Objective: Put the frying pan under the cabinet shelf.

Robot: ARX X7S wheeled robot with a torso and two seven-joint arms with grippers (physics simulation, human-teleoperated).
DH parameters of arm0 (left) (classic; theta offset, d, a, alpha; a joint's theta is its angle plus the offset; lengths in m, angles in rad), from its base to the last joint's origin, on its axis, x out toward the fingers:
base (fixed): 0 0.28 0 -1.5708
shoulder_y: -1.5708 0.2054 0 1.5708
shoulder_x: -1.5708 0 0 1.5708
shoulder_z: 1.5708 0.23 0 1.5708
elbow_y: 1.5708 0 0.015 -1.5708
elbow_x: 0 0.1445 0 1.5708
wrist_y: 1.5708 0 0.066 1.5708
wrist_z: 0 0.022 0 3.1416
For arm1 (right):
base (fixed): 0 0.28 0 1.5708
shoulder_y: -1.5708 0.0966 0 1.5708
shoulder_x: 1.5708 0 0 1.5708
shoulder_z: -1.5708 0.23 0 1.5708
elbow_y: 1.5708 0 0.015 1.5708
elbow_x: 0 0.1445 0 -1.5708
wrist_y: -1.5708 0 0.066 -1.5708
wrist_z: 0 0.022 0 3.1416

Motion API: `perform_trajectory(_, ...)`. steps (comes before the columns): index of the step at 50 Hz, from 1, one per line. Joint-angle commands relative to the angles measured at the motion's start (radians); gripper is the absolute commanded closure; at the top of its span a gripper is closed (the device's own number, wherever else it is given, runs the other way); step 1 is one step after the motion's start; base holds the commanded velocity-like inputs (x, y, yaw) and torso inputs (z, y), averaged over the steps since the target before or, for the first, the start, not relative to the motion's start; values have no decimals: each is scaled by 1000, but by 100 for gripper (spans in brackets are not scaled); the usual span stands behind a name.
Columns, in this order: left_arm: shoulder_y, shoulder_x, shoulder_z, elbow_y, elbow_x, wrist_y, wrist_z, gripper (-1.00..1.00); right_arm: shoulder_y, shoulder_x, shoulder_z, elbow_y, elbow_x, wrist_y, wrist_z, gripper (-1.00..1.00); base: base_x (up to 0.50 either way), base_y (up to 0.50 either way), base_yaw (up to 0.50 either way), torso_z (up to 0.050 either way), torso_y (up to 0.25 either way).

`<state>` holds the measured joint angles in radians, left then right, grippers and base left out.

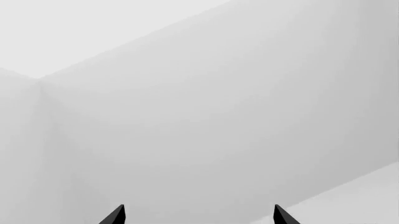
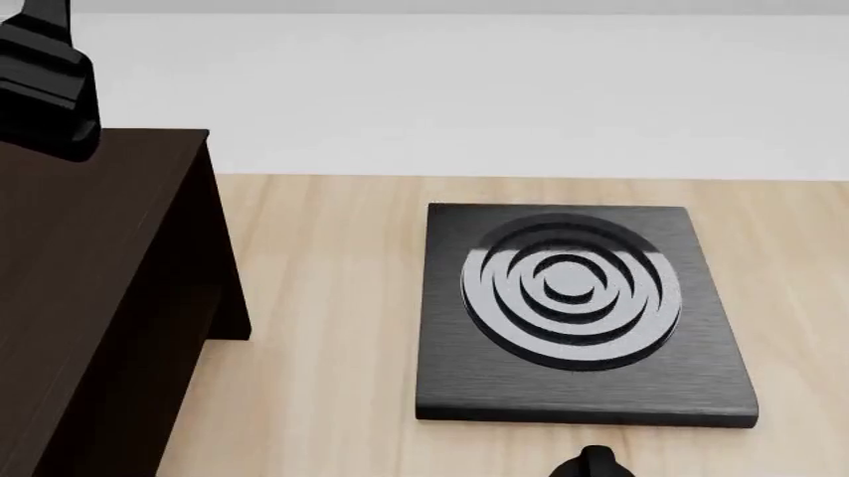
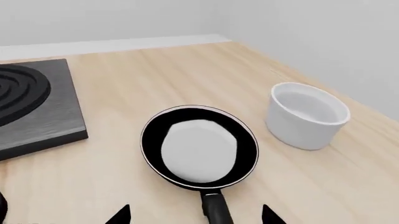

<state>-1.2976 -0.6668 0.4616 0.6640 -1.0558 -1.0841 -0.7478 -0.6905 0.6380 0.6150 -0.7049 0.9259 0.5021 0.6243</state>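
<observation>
Nearby, frying pan (image 3: 199,151) and white bowl (image 3: 307,114) both empty; left claw (image 1: 199,215) and right claw (image 3: 196,215) wide.

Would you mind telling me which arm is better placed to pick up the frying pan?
The right. Its gripper hangs open over the frying pan, fingertips either side of the handle. The left gripper faces only blank wall, with no pan in its view.

Parted claw (image 1: 199,215) tips, seemingly bare walls (image 1: 218,116)
</observation>
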Motion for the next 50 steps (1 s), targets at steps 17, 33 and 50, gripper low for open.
perform_trajectory(17,-4,14,25,-12,13,6,1,-100,-10,24,76,65,21,78,-25,-100,0,0,0,0,0)
perform_trajectory(33,14,15,29,-8,20,30,5,-100,57,84,14,140,24,152,-35,-100,0,0,0,0,0)
perform_trajectory(50,23,18,44,-16,40,48,14,-100,94,112,28,227,39,181,-57,-100,0,0,0,0,0)
